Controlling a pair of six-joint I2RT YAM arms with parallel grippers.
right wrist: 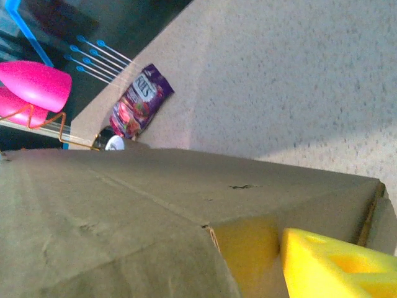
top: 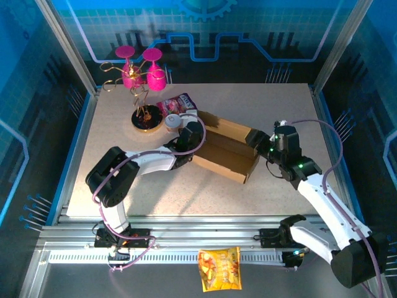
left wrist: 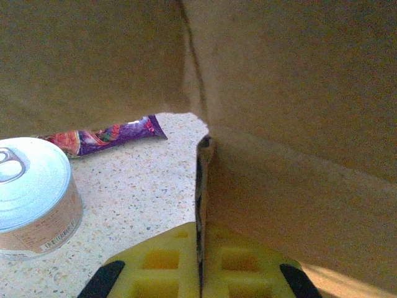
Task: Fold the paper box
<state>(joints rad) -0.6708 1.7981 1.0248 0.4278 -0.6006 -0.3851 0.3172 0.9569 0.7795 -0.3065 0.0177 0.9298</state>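
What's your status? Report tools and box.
Left tool clamped on paper box wall. Right tool at its right end, grip unclear. Can close beside left tool.

Top cam is hanging way up over the 6 o'clock edge of the table, looking down toward 12 from far off. Left wrist cam is sitting jammed right against the box, with the can at its 9 o'clock. Right wrist cam is skimming the box top super close, with the snack bag at 11. All three are sharing the box and that bag.
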